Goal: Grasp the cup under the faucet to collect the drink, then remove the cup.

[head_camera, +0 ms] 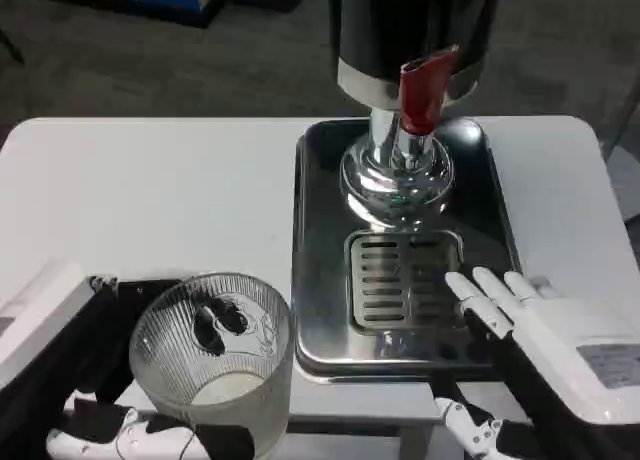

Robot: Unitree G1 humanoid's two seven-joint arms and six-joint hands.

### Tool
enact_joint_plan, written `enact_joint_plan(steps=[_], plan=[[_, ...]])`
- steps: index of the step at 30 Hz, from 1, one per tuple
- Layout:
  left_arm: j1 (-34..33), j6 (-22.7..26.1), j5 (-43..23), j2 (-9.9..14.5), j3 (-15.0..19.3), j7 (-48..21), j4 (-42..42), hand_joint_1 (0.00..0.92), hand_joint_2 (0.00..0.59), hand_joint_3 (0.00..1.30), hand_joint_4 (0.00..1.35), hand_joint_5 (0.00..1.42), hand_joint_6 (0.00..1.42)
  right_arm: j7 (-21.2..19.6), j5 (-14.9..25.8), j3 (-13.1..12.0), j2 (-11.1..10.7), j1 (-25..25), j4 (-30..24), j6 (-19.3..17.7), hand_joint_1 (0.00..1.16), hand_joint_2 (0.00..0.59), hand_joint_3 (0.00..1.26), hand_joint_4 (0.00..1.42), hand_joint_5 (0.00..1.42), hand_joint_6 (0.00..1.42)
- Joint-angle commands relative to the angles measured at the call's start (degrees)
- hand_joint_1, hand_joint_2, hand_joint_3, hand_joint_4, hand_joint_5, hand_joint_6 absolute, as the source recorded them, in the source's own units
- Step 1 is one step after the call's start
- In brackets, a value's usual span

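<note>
Left hand [130, 435] grasping ribbed glass cup [215, 355] from the left side at table's [150, 190] front edge, left of steel tray [310, 280]; fingers seen through the glass. Cup upright, well clear of red faucet lever [425, 90], not yet under spout, probably held low to line up. Right hand [530, 315] released, fingers spread flat over tray's front right corner beside drain grate [400, 280], likely waiting for lever.

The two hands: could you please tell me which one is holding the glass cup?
The left hand holds the ribbed glass cup, its fingers wrapped around it at the lower left. The right hand holds nothing; its fingers lie spread over the steel tray.
</note>
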Motion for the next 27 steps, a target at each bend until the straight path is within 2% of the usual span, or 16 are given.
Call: enact_joint_plan(steps=[1, 21, 25, 27], plan=[[-0.1, 0.1, -0.2, 0.4, 0.3, 0.2, 0.0, 0.635, 0.000, 0.97, 1.15, 1.33, 1.42, 0.6, -0.2, 0.0, 0.5, 0.6, -0.7, 0.0, 0.31, 0.525, 0.04, 0.00, 0.00, 0.00], [-0.6, 0.8, 0.1, -0.3, -0.5, 0.7, -0.1, 0.635, 0.000, 0.97, 1.15, 1.33, 1.42, 0.8, -0.1, -0.9, 1.6, 0.8, -1.2, 0.4, 0.30, 0.525, 0.05, 0.00, 0.00, 0.00], [-2.1, 1.7, 1.2, -1.4, -1.8, 1.6, 0.0, 0.635, 0.000, 0.97, 1.15, 1.33, 1.42, 0.5, 0.4, -2.4, 1.8, 1.1, -1.7, 1.1, 0.30, 0.525, 0.05, 0.00, 0.00, 0.00], [-3.9, 2.4, 2.3, -2.2, -3.1, 2.0, 0.5, 0.635, 0.000, 0.97, 1.15, 1.33, 1.42, 0.3, 1.0, -3.9, 1.9, 1.4, -2.5, 1.8, 0.30, 0.525, 0.05, 0.00, 0.00, 0.00]])
